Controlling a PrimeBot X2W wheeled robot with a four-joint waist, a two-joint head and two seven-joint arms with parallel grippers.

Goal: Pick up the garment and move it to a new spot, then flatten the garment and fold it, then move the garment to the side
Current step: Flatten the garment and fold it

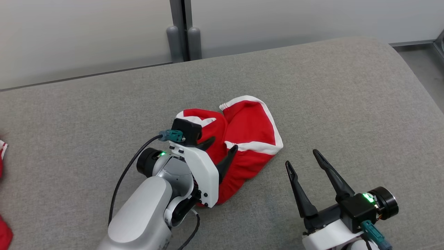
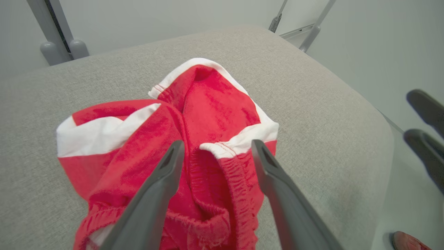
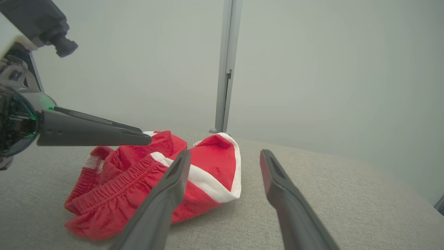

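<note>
On the grey cushion (image 1: 312, 86), head view: the red shorts (image 1: 249, 125) lie crumpled near the middle, white trim showing, neither flattened nor folded. The left gripper (image 1: 220, 149) hangs over the near half of the heap, fingers spread, pinching nothing. The right gripper (image 1: 301, 158) stands just beside the shorts on the robot's right, also spread and empty, over bare upholstery. More red cloth (image 1: 2, 152) sits at the far left edge; its nature cannot be told.

Assessment: no lift is under way. Whether this is already the new spot cannot be judged. Flattening, folding and moving aside are all left to do.

Left wrist view: the spread fingers straddle the gathered elastic waistband (image 2: 211, 194), which the arm covers in the head view. Contact with the cloth cannot be confirmed.

Right wrist view: seen from the side, the heap stands up in a ridge rather than lying flat. The left gripper's tips sit level with its top.
</note>
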